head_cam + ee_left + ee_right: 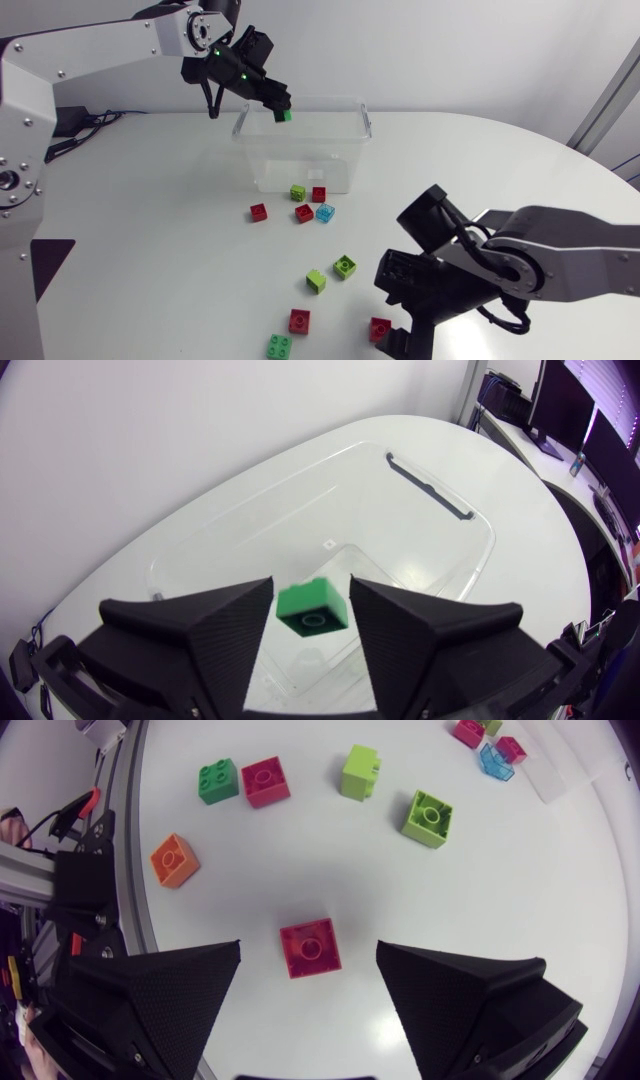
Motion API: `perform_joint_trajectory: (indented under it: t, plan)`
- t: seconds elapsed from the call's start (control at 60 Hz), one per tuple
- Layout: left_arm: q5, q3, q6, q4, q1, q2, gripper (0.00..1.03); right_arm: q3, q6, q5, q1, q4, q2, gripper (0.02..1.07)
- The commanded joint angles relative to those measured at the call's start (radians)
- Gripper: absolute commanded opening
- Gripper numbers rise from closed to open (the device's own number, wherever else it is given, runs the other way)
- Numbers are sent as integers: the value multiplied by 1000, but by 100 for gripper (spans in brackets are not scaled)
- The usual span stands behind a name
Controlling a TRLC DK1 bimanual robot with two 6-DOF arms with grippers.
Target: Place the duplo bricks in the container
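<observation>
Over the clear plastic container (355, 112) at the back of the table, my left gripper (281, 108) has a dark green duplo brick (286, 116) at its fingertips. In the left wrist view the green brick (313, 607) sits tilted between the parted fingers (215, 625), above the container's (440, 500) bare floor; the gripper is open. Down at the front edge, my right gripper (400, 335) is open just above the table. A red brick (310, 948) lies on the table between and just ahead of its fingers (470, 990), also visible as the red brick (380, 328).
Loose bricks lie across the table: lime (298, 192) and red (318, 194) by the container's front wall, red (259, 212), red (304, 213), blue (325, 213), lime (345, 266), lime (316, 282), red (299, 320), green (280, 346). An orange brick (174, 859) lies near the table edge.
</observation>
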Motion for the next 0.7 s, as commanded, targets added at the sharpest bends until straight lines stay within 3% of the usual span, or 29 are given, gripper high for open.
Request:
perform_joint_trajectory:
  t: [0.0, 0.117, 0.25, 0.35, 0.45, 0.55, 0.683]
  plan:
    - [19, 53, 27, 20, 13, 25, 81, -33, -36, 9, 10, 13, 26, 100]
    - [30, 65, 34, 20, 14, 16, 92, -47, -42, 41, 38, 41, 51, 100]
    - [33, 61, 33, 22, 14, -28, 92, -56, -42, 97, 75, 93, 105, 100]
    - [33, 32, 34, 22, 17, -91, 92, -65, -42, 132, 85, 132, 137, 94]
    - [33, -59, 53, 22, 17, -198, 92, -80, -42, 146, 87, 155, 137, 82]
    - [37, -180, 103, 22, 13, -301, 92, -91, -42, 146, 87, 173, 120, 54]
    - [40, -318, 148, 39, 8, -415, 92, -96, -42, 143, 91, 179, 111, 44]
